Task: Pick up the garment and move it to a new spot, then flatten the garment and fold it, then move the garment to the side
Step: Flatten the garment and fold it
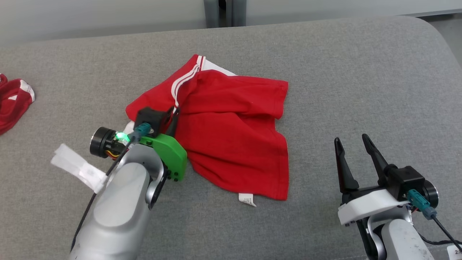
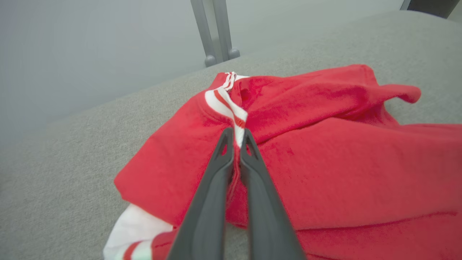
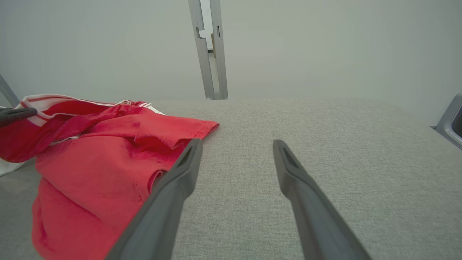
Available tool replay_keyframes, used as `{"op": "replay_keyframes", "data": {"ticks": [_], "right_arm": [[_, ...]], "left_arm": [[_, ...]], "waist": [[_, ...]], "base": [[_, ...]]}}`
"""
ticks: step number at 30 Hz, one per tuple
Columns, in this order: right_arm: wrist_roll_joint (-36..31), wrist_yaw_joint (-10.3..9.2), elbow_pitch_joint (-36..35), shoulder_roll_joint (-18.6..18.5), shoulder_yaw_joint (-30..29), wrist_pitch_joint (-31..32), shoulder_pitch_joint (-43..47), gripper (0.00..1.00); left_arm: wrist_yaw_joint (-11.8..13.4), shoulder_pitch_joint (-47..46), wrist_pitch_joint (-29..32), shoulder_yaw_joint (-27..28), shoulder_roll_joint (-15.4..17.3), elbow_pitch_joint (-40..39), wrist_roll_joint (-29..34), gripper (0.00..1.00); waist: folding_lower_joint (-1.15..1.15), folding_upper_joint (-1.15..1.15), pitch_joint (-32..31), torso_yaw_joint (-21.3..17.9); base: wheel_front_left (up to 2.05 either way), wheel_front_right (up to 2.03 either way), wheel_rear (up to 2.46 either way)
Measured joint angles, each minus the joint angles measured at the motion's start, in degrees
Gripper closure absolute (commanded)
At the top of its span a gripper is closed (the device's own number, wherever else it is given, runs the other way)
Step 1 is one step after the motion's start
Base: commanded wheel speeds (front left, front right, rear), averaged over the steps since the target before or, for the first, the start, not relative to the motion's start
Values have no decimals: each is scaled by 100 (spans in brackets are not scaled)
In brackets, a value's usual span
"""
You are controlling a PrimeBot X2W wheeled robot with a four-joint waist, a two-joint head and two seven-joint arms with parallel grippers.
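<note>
So we're on the flattening step here. Far left there's another red bundle (image 1: 12, 104) at the edge of the grey tabletop (image 1: 361, 72), and we reckon that one's not ours to touch right now. Our left pincer (image 2: 237, 133) is pressed together on the red garment (image 1: 231, 126), pinching the fold with the white striped trim (image 2: 231, 104) on its left side. The red garment lies crumpled mid-tabletop, spreading out to the right of that pincer, not flattened at all. Over on the right, our right pincer (image 1: 351, 139) is spread wide and holding nothing, parked near the right hem. Next move as we see it: pull the pinched fold outward to spread the garment, then let go
</note>
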Motion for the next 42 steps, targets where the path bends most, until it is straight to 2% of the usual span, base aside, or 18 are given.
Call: {"op": "replay_keyframes", "data": {"ticks": [4,8,13,16,21,32,33,34,35,36,42], "right_arm": [[-2,0,5,-1,-37,0,87,0],[-2,0,4,0,-29,0,97,0],[8,0,-13,0,13,0,99,0],[14,0,-16,0,9,0,99,0],[14,0,-22,0,12,0,88,0],[25,0,-19,0,90,0,-42,0],[27,0,-16,0,102,0,-49,0],[34,0,-13,0,109,0,-58,0],[38,0,-11,0,118,0,-73,0],[40,0,-9,0,120,0,-85,0],[40,0,11,0,63,0,-98,0]], "left_arm": [[32,19,-385,699,-299,-476,-1063,100],[376,37,-597,1480,-339,-804,-1903,100],[756,271,-584,2427,-263,-808,-2708,100],[936,458,-541,2780,-120,-725,-2928,100],[1056,700,-539,3022,-76,-567,-3118,100],[1025,688,-719,3139,-47,-207,-3233,100],[1018,639,-743,3138,-42,-175,-3233,93],[1007,598,-751,3139,-35,-148,-3233,60],[1004,552,-778,3143,-30,-114,-3233,23],[1001,521,-801,3136,-20,-81,-3233,0],[838,452,-959,2993,83,5,-3086,0]], "waist": [[0,0,-85,34],[0,0,-129,57],[0,0,-86,37],[0,0,-30,31],[0,0,75,29],[0,0,305,-32],[0,0,321,-46],[0,0,334,-58],[0,0,347,-73],[0,0,360,-90],[0,0,362,-127]], "base": [[0,0,0],[0,0,0],[0,0,0],[0,0,0],[0,0,0],[0,0,0],[0,0,0],[0,0,0],[0,0,0],[0,0,0],[0,0,0]]}}
